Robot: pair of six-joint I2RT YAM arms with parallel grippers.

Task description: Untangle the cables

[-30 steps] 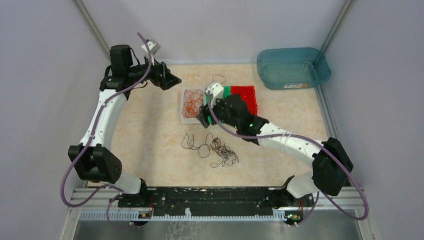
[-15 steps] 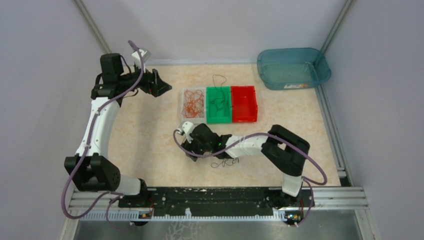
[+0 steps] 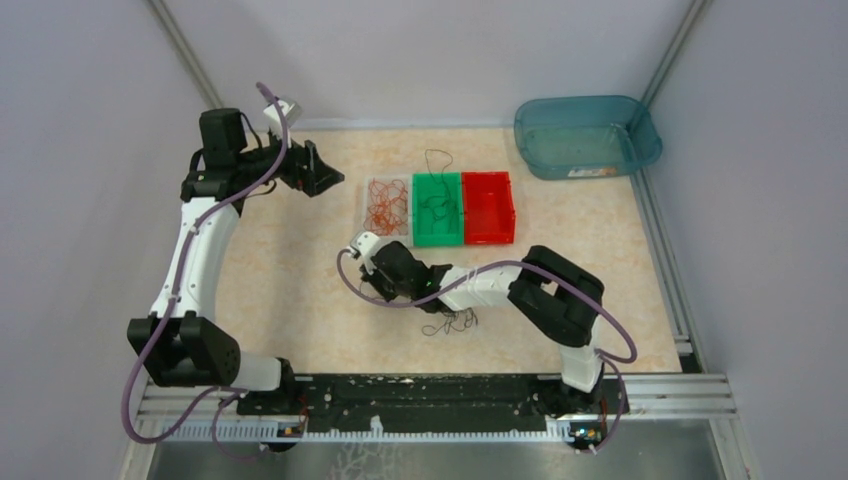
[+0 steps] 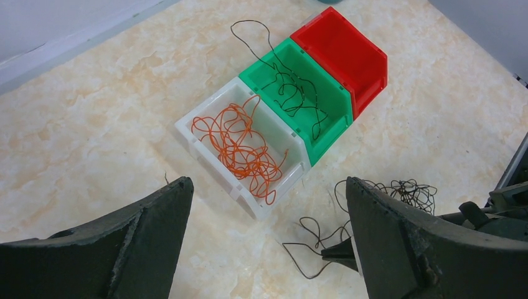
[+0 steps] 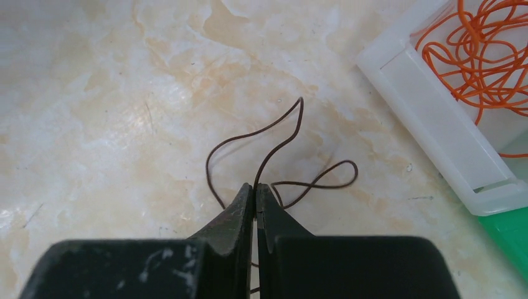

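Note:
A tangle of thin dark cables lies on the table in front of the bins. It also shows in the left wrist view, as the dark cable pile. My right gripper is low at the pile's left end, shut on one dark brown cable that loops out ahead of the tips. From above, the right gripper sits just in front of the white bin. Orange cables fill that bin. My left gripper hangs open and empty at the back left, as the left gripper shows from above.
A green bin beside the white one holds a few dark cables, one trailing over its back edge. The red bin next to it holds nothing. A teal tub stands at the back right corner. Walls close in on three sides.
My right arm swung from above the bins down to the table left of the tangle, and its jaws closed on a dark cable. The left arm drew back slightly left, still open.

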